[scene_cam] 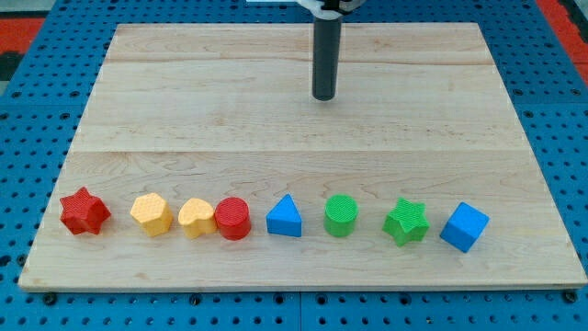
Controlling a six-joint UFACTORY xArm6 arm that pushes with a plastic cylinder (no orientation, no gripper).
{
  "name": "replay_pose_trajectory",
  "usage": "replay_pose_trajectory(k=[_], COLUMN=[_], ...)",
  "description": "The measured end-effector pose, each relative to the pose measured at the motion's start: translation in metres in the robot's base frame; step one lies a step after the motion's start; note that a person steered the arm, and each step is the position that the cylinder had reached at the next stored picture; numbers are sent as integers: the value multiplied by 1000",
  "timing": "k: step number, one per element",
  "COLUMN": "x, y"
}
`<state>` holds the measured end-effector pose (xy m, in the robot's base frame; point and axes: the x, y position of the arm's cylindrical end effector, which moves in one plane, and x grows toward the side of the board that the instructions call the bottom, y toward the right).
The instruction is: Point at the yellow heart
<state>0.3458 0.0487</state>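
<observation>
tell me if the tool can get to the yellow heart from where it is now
Probably yes. My tip sits toward the view's top, with bare board down to the yellow heart. The red cylinder touches its right side and the yellow hexagon sits close on its left.

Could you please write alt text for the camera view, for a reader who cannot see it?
My tip stands near the top of a wooden board, far from eight blocks lined along the bottom. From the view's left: red star, yellow hexagon, yellow heart touching a red cylinder, blue triangle, green cylinder, green star, blue cube.
</observation>
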Motion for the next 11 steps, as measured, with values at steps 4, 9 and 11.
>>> replay_pose_trajectory(k=[4, 9, 11], x=[174, 264, 211], y=[210, -127, -173])
